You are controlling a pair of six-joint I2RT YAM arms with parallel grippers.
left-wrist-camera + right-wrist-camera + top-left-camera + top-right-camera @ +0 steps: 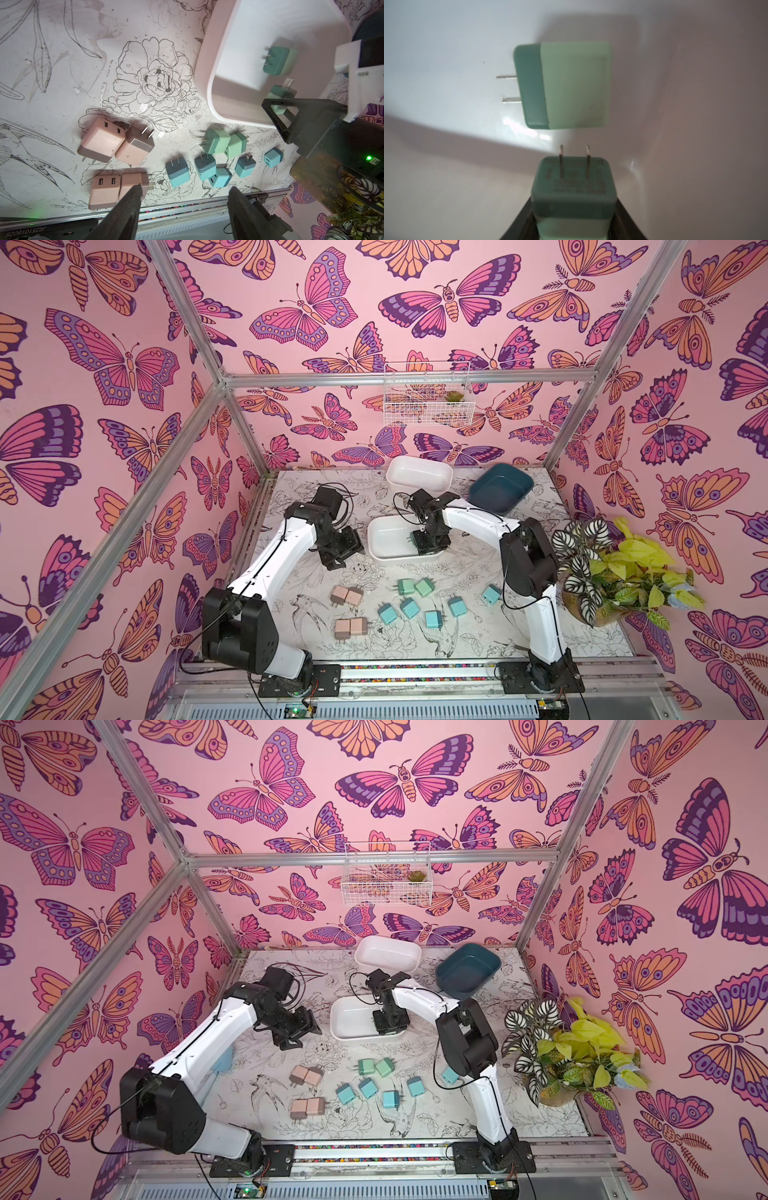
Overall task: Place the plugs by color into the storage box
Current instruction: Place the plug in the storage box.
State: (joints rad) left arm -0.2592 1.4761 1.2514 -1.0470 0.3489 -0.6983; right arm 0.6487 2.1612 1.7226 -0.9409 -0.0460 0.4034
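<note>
- Front edge: rail (pixel 415 674) w/ both arm bases bolted on.
- Table (pixel 299 585), L side, nearest the rail: 4 pink plugs (pixel 357 625) lay in 2 pairs, each pair touching.
- R of the pink: 5 blue plugs (pixel 409 608) were scattered mid-table. 4 lay close together. The 5th sat apart, just beside the R arm.
- Plant (pixel 615 568) stood at the table's R edge.
- Just behind the blue: 2 green plugs (pixel 406 586) sat touching each other, prongs facing outward.
- L gripper (pixel 185 187) hovered over the table behind the pink plugs, L of the box. Its fingers (pixel 128 203) were apart w/ nothing between them.
- Box (pixel 388 537): white, open top, mid-table behind the green plugs.
- R gripper (pixel 430 547) reached down into the box's R end, its fingers clamped on the held plug (pixel 573 187). That plug was green, w/ prongs pointing away from the fingers. Couldn't tell if it touched the box floor.
- Loose plug (pixel 566 85), also green, lay on its side on the box floor. It was just past the held plug's prongs, w/ a gap between them.
- Back of table: 2nd box (pixel 417 477), white, and a blue tub (pixel 500 487) to its R, both w/ nothing visible inside.
- Back wall: wire basket (pixel 428 396) hung above them.
</note>
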